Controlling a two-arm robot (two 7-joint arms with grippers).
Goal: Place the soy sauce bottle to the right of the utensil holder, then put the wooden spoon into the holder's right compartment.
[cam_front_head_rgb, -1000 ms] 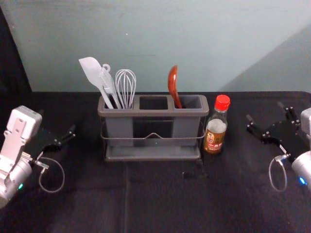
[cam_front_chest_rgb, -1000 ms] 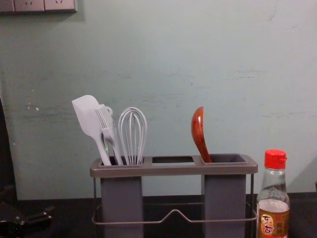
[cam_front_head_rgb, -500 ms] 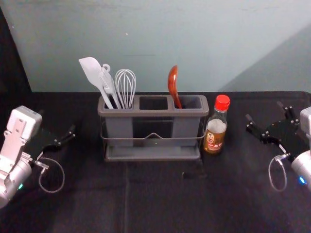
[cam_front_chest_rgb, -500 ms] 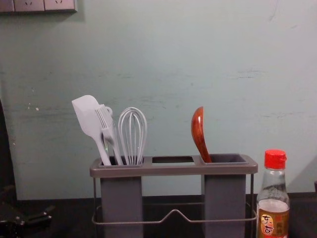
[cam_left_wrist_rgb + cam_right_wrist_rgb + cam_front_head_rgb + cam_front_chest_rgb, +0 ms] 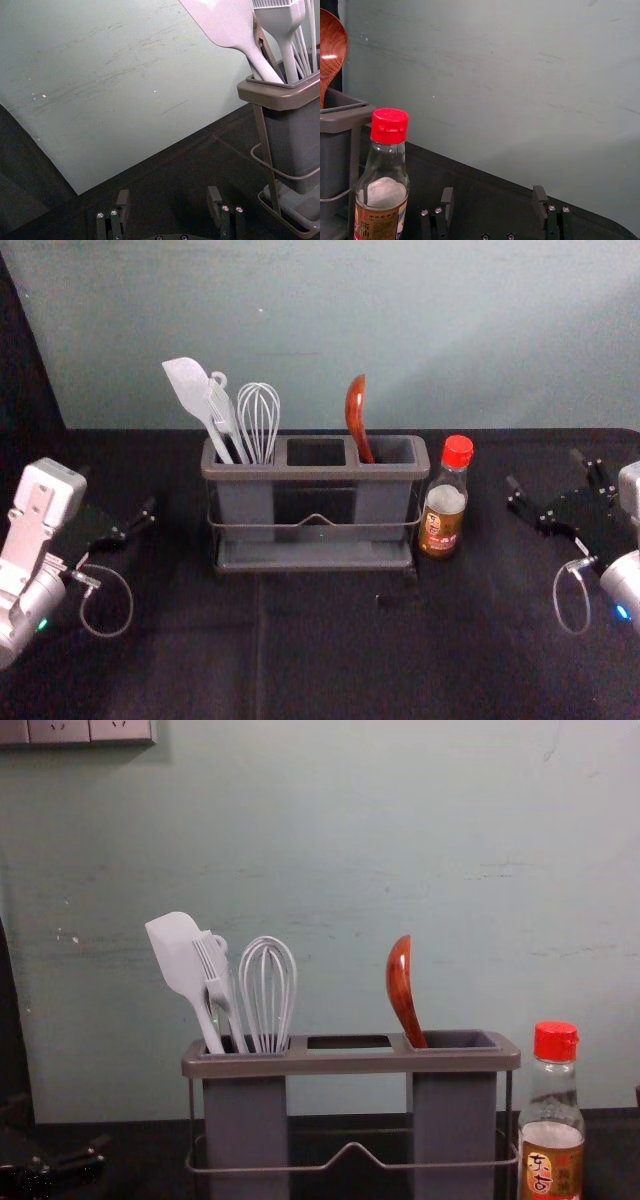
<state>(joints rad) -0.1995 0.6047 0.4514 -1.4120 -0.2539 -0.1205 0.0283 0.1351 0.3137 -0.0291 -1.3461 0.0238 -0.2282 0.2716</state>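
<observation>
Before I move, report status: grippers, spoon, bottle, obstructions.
Left gripper, right gripper: either side of utensil holder, jaws open, empty. Wooden spoon in right compartment. Soy sauce bottle upright, between holder and right gripper, possible obstacle.

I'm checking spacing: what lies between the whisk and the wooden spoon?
The middle opening of the utensil holder, as the head and chest views show.

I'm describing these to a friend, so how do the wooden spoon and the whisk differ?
The wooden spoon is reddish-brown, while the whisk is pale gray. The wooden spoon has a solid bowl; the whisk has open wire loops. The wooden spoon stands in the right compartment, the whisk in the left. Both stand head up.
</observation>
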